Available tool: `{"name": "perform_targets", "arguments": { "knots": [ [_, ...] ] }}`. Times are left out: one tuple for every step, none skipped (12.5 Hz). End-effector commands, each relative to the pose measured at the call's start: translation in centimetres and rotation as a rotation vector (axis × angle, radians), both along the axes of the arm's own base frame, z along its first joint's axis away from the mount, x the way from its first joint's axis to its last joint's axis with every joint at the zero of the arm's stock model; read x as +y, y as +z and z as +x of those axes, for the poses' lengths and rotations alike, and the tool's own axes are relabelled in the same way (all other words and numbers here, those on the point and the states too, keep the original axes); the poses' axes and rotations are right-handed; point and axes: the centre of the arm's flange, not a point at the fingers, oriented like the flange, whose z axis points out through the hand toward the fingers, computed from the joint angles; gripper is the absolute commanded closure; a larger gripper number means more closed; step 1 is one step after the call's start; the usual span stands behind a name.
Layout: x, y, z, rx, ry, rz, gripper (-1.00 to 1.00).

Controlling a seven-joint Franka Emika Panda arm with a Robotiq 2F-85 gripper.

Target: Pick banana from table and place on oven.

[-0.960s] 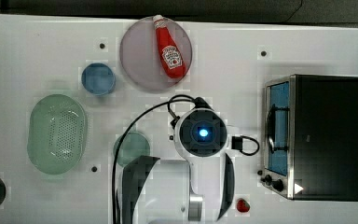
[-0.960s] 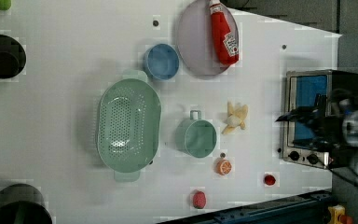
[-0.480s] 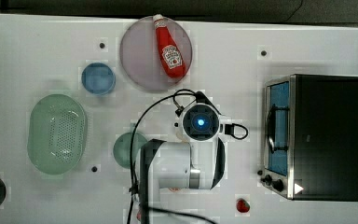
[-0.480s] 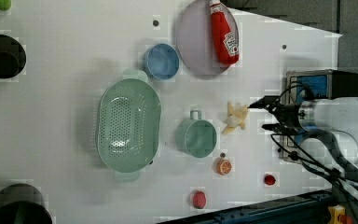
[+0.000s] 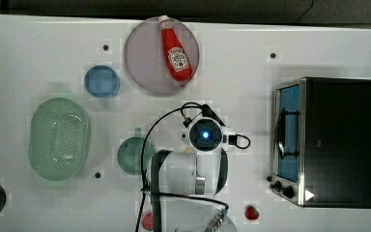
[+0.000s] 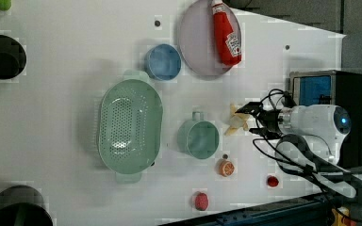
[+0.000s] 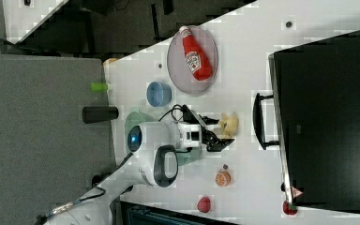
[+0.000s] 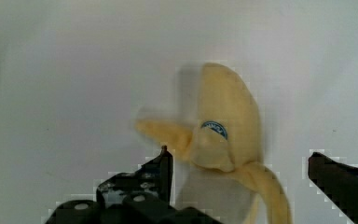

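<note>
The banana [image 8: 223,126], pale cream-yellow and partly peeled, lies on the white table [image 5: 251,72] between the green mug and the oven [image 5: 340,142]. My gripper [image 8: 242,168] hangs right over it, open, with one dark finger [image 8: 161,170] on each side of its peeled end and nothing held. In the left view the gripper [image 6: 253,120] is just right of the banana [image 6: 237,122]. In the right view the gripper [image 7: 219,133] sits just below and left of the banana [image 7: 228,124]. In the top view the arm [image 5: 204,137] covers the banana. The oven's [image 7: 328,122] black top is bare.
A green mug [image 6: 199,138] stands close to the banana. An orange slice [image 6: 226,168] and small red pieces [image 6: 272,181] lie near the table's front. A ketchup bottle [image 5: 175,50] rests on a grey plate [image 5: 145,63]. A blue bowl [image 5: 101,81] and a green colander [image 5: 58,138] stand further off.
The arm has come down, and the gripper has sunk closer to the banana. It stays open.
</note>
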Motion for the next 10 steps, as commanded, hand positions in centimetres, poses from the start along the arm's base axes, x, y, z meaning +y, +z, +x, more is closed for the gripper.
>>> {"name": "perform_targets", "arguments": {
  "knots": [
    [0.8,0.1,0.4,-0.03,-0.028,0.01,-0.69],
    [0.8,-0.3,0.3,-0.026,-0.027,0.011,-0.43],
    [0.9,-0.5,0.3,-0.027,-0.026,0.011,-0.18],
    [1.0,-0.4,0.4,-0.04,-0.024,0.011,0.05],
    [1.1,-0.3,0.5,-0.048,-0.022,0.011,0.26],
    [1.1,-0.2,0.6,-0.051,-0.022,0.011,0.48],
    [1.1,0.1,0.7,-0.057,-0.021,0.011,0.48],
    [1.2,0.8,1.1,-0.073,-0.021,0.011,0.48],
    [1.2,2.4,2.0,-0.11,-0.022,0.011,0.48],
    [1.2,4.8,3.0,-0.153,-0.022,0.011,0.48]
  ]
}}
